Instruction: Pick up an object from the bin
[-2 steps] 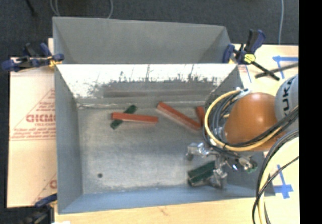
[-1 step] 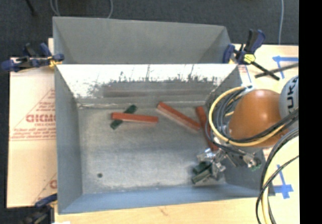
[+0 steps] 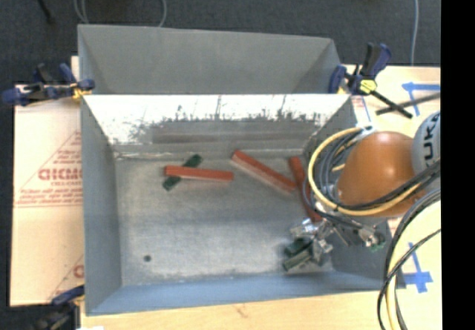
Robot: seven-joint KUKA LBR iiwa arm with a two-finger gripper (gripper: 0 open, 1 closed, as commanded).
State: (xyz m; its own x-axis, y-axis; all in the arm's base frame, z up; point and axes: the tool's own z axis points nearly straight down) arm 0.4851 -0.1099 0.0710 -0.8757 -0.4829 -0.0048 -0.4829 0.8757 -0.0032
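Observation:
My gripper [image 3: 315, 238] is low in the bin's front right corner, under the orange dome. Its metal fingers sit right over a small dark green block [image 3: 298, 256] that lies on the floor by the front wall. Whether the fingers close on that block is hidden by the metal parts. A reddish-brown stick [image 3: 300, 173] pokes out behind the dome, near the right wall.
A long red stick [image 3: 198, 173] lies at the back left of the floor with one small dark green block crossing under it. A pale red bar [image 3: 261, 172] lies slanted at the back middle. A tiny dark speck [image 3: 147, 259] sits front left.

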